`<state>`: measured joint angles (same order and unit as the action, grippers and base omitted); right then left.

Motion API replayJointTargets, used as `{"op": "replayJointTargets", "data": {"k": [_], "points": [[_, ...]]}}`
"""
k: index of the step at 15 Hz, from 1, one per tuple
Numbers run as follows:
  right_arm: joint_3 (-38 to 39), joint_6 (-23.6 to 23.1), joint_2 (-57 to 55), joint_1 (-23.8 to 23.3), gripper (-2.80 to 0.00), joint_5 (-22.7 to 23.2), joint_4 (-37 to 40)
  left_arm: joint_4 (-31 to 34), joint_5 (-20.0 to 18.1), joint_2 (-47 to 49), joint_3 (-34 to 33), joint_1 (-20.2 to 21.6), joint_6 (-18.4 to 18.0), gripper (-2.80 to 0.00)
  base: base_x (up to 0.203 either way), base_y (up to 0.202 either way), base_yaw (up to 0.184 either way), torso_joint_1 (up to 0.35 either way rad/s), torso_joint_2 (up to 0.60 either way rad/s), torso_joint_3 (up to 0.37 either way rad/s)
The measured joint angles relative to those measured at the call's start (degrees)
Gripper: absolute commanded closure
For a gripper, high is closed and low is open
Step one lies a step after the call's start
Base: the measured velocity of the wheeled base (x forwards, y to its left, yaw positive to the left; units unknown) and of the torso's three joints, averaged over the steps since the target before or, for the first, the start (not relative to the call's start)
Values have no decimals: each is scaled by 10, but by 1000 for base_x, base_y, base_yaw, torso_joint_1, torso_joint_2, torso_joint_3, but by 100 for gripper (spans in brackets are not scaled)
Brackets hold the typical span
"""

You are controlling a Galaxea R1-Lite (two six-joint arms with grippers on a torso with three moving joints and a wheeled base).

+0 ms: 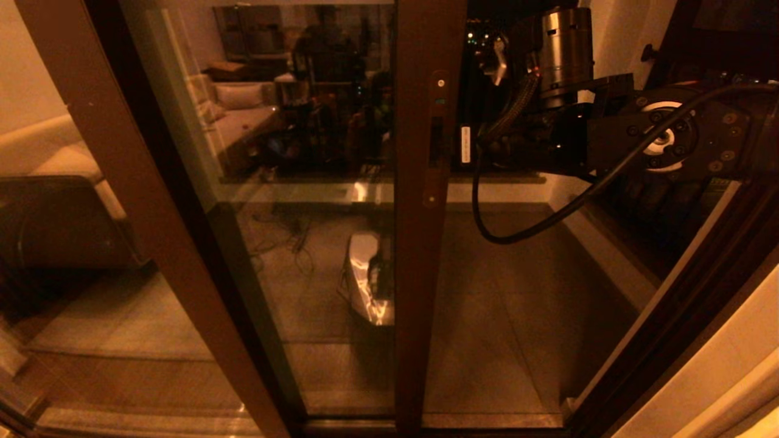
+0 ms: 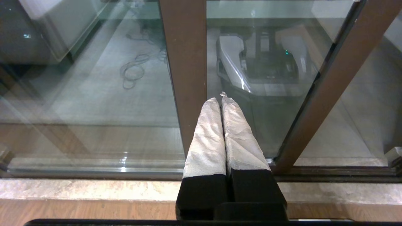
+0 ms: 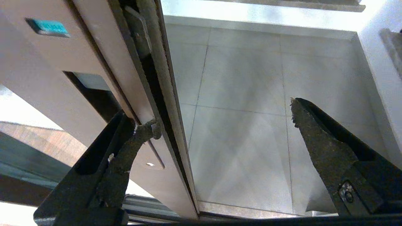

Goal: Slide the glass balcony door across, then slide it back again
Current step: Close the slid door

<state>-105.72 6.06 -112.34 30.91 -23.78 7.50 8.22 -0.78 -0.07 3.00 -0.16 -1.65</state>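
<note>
The glass balcony door [image 1: 316,182] stands partly slid to the left, and its dark brown stile [image 1: 420,274] carries the recessed handle slot [image 1: 436,141]. My right arm [image 1: 608,131] reaches in from the right at handle height. My right gripper [image 3: 223,116] is open and straddles the stile's free edge [image 3: 163,103]. One fingertip [image 3: 147,130] rests against the stile just below the slot [image 3: 94,97], while the other finger [image 3: 314,141] hangs over the balcony tiles. My left gripper [image 2: 221,98] is shut on nothing, low in front of the bottom track.
Right of the stile the doorway is open onto the tiled balcony floor [image 1: 505,292]. The fixed panel's lighter stile [image 1: 152,213] slants at the left. A stone sill [image 2: 94,188] and bottom track run along the floor. The door frame [image 1: 669,316] and wall bound the right.
</note>
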Motion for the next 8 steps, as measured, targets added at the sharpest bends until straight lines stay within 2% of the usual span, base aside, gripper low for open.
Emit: {"op": "replayJointTargets", "data": {"k": [8], "points": [[36, -6, 34, -26, -280, 6, 0, 0, 0, 0, 0, 0, 0, 0, 0, 0, 0, 0, 0, 0]]}}
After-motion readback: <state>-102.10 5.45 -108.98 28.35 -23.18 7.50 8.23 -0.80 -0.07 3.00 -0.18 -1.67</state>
